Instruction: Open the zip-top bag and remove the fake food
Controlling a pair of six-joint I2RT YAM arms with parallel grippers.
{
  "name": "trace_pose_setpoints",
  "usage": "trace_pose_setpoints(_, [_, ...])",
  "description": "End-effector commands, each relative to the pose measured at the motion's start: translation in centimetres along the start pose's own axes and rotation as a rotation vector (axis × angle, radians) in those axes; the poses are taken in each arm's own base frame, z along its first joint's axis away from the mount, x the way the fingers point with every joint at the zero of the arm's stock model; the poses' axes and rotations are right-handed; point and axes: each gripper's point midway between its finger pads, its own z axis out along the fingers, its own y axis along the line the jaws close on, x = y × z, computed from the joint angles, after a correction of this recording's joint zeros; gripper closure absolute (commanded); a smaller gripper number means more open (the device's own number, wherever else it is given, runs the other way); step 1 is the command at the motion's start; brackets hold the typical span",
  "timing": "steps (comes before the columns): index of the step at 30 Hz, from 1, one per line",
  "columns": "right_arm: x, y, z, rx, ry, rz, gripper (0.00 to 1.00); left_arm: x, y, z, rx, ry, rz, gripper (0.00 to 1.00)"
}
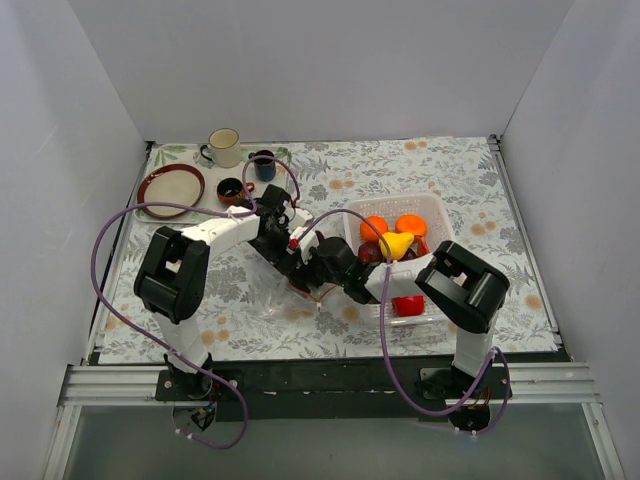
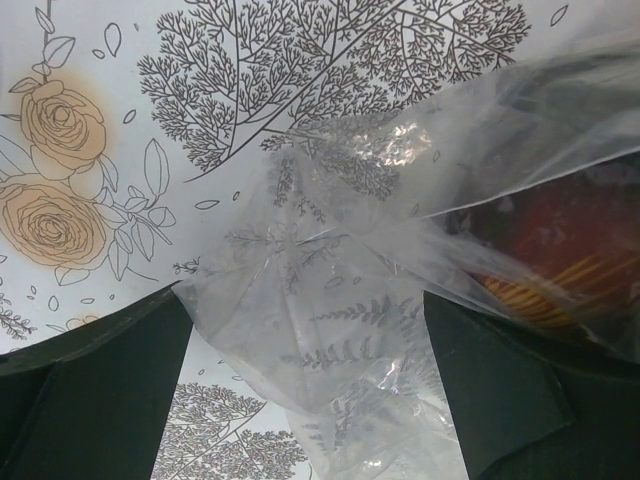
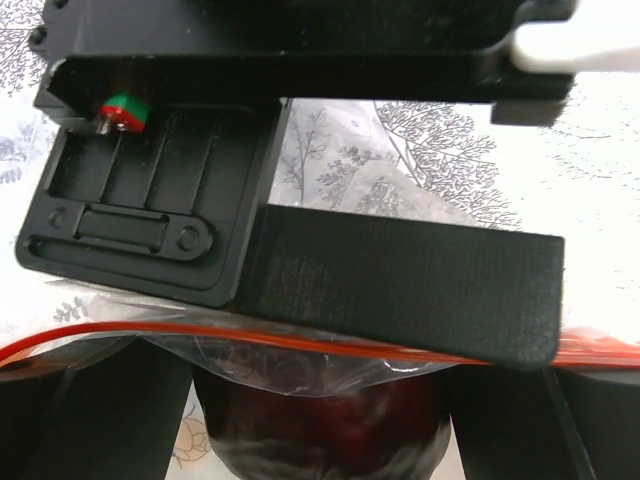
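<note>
The zip-top bag point(image 1: 288, 298) lies crumpled on the floral cloth between both grippers. Its orange-red zip strip point(image 3: 200, 333) crosses the right wrist view. My left gripper point(image 1: 297, 258) is open, and loose clear bag film point(image 2: 320, 330) lies between its wide-apart fingers point(image 2: 90, 390). One left finger point(image 3: 400, 285) lies across the strip. My right gripper point(image 3: 318, 435) is open at a dark red fake fruit point(image 3: 320, 400) under the bag film. That fruit also shows in the left wrist view point(image 2: 560, 230). Two orange balls point(image 1: 375, 227), a yellow pear point(image 1: 396, 244) and a red piece point(image 1: 408, 305) sit in the white basket point(image 1: 432, 207).
A cream mug point(image 1: 225, 147), a dark blue mug point(image 1: 264, 165), a small brown cup point(image 1: 232, 188) and a brown plate point(image 1: 170, 190) stand at the back left. The two arms cross closely at the table's middle. White walls enclose the table.
</note>
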Motion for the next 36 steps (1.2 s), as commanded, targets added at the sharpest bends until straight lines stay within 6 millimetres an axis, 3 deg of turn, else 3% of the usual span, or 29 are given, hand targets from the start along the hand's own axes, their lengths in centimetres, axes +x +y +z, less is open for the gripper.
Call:
trace_pose_setpoints(1, [-0.6, 0.9, -0.4, -0.037, -0.02, 0.012, 0.08, 0.6, 0.1, -0.3, -0.025, 0.003, 0.025, 0.02])
trace_pose_setpoints(2, [-1.0, 1.1, -1.0, -0.039, -0.031, 0.013, 0.1, 1.0, 0.3, -0.2, -0.039, 0.011, 0.03, 0.02])
trace_pose_setpoints(3, [0.1, 1.2, -1.6, -0.035, -0.009, 0.012, 0.14, 1.9, 0.3, 0.0, -0.049, 0.022, 0.032, 0.02])
trace_pose_setpoints(6, [0.2, 1.2, -3.5, -0.026, 0.004, 0.009, 0.4, 4.4, 1.0, 0.6, -0.107, 0.064, 0.047, 0.02])
trace_pose_setpoints(7, [-0.8, 1.1, -4.2, -0.022, -0.019, 0.008, 0.6, 5.1, 1.6, 0.6, -0.145, 0.079, 0.052, 0.02])
trace_pose_setpoints(10, [-1.9, 1.3, -6.0, -0.02, -0.036, -0.002, 0.81, 7.1, 2.4, 1.1, -0.192, 0.109, 0.066, 0.02])
trace_pose_setpoints(12, [-2.5, 1.2, -6.8, -0.018, -0.04, -0.003, 0.81, 7.6, 2.7, 1.2, -0.208, 0.113, 0.065, 0.02])
trace_pose_setpoints(13, [-4.0, 1.1, -7.4, -0.016, -0.071, -0.003, 0.82, 8.0, 2.7, 1.3, -0.208, 0.123, 0.065, 0.02])
trace_pose_setpoints(15, [-4.7, 1.0, -8.3, -0.013, -0.063, -0.009, 0.81, 8.2, 3.0, 1.3, -0.218, 0.125, 0.063, 0.02])
trace_pose_setpoints(17, [-6.9, 0.5, -9.9, 0.013, -0.112, -0.013, 0.82, 8.4, 3.3, 1.3, -0.235, 0.13, 0.063, 0.02])
trace_pose_setpoints(22, [-9.8, -4.5, -14.5, 0.254, -0.18, -0.012, 0.84, 8.6, 4.3, 1.3, -0.258, 0.131, 0.047, 0.02])
trace_pose_setpoints(25, [-10.8, -8.0, -16.9, 0.377, -0.214, 0.017, 0.84, 7.5, 5.1, 0.6, -0.264, 0.095, -0.01, 0.02])
trace_pose_setpoints(27, [-10.3, -11.5, -18.6, 0.515, -0.202, 0.073, 0.78, 5.3, 6.1, -0.7, -0.273, 0.038, -0.059, 0.02])
trace_pose_setpoints(28, [-9.7, -12.3, -19.2, 0.539, -0.187, 0.1, 0.55, 4.4, 6.1, -1.2, -0.263, 0.008, -0.102, 0.02])
trace_pose_setpoints(29, [-9.5, -13.0, -19.7, 0.557, -0.182, 0.118, 0.38, 3.5, 6.3, -1.8, -0.261, -0.016, -0.124, 0.02])
trace_pose_setpoints(30, [-9.0, -14.0, -20.3, 0.584, -0.174, 0.134, 0.16, 1.5, 6.7, -3.3, -0.265, -0.069, -0.141, 0.02])
trace_pose_setpoints(31, [-9.0, -14.1, -20.8, 0.591, -0.177, 0.142, 0.02, 0.5, 6.5, -3.9, -0.254, -0.098, -0.163, 0.02])
trace_pose_setpoints(36, [-8.2, -15.1, -22.2, 0.672, -0.118, 0.184, 0.01, -5.0, 6.6, -8.6, -0.225, -0.253, -0.222, 0.02])
